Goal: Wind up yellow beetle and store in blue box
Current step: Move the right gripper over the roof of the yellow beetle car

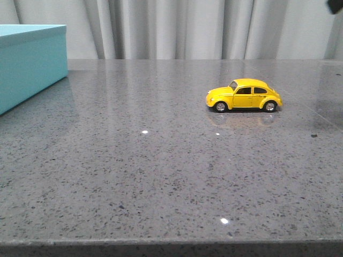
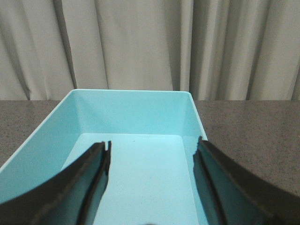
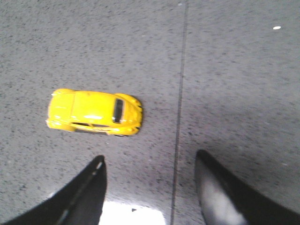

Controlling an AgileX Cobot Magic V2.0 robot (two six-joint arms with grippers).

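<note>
Bare desk up front; nothing started.
Yellow beetle sits right of centre, blue box upper left; our pincers both gape empty.

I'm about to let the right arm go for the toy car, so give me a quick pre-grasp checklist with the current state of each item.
1. Yellow beetle upright on its wheels on the table: ok.
2. Right gripper open, nothing between the fingers: ok.
3. Right gripper centred over the car: not ok; in the right wrist view the beetle lies off to one side, outside the finger gap.
4. Space around the car free for the fingers: ok, nothing touches it.
5. Blue box open and empty: ok; the left gripper hangs open above it.
6. Car already wound up: cannot tell.
</note>
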